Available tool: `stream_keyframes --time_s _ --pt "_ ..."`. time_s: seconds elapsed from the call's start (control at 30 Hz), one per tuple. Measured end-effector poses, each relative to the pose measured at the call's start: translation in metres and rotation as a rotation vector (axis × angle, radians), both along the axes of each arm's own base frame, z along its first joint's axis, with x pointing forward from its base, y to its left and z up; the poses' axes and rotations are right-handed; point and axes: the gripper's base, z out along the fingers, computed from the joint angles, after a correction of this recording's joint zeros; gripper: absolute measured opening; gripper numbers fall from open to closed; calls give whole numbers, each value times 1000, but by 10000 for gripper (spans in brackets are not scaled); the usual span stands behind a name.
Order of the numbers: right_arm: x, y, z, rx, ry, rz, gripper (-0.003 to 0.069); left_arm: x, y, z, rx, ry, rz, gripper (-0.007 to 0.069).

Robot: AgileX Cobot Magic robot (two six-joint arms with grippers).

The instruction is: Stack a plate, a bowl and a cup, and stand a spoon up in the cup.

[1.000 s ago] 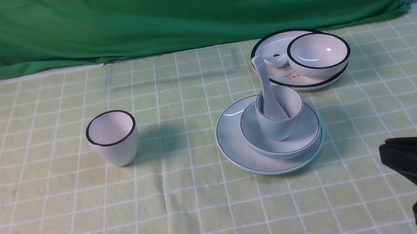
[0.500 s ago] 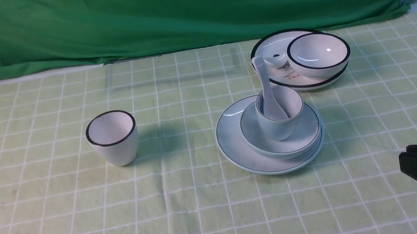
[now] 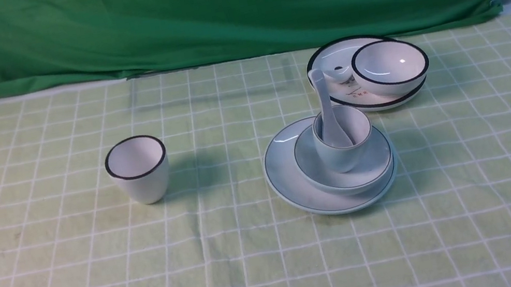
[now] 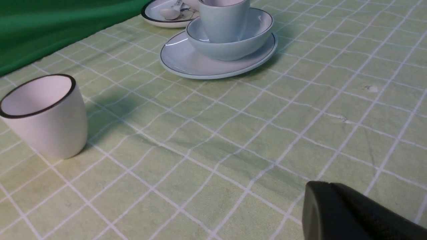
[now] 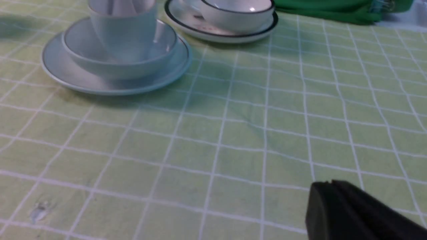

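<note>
Both claws, left gripper (image 4: 337,206) and right gripper (image 5: 333,206), are closed and empty; well ahead of them, the spoon (image 3: 328,112) is standing in the cup (image 3: 343,141), so I am judging they should be keeping clear.

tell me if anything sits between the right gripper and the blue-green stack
Nothing visible does. In the right wrist view only bare checked cloth lies between the shut right gripper and the plate carrying bowl, cup and spoon.

Pale blue-green plate (image 3: 288,180), bowl (image 3: 375,167) and cup (image 3: 342,157); white spoon (image 3: 327,109). At nine o'clock, black-rimmed white cup (image 3: 138,170). Pale green white-gridded tablecloth (image 3: 102,286); green backdrop (image 3: 211,9).
</note>
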Motion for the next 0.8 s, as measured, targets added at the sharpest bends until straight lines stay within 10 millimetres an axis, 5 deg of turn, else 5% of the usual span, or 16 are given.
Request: stream_keyframes --time_s 0.8 --pt "-4 -1 -4 26 2 -17 41 0 0 0 0 -3 -1 3"
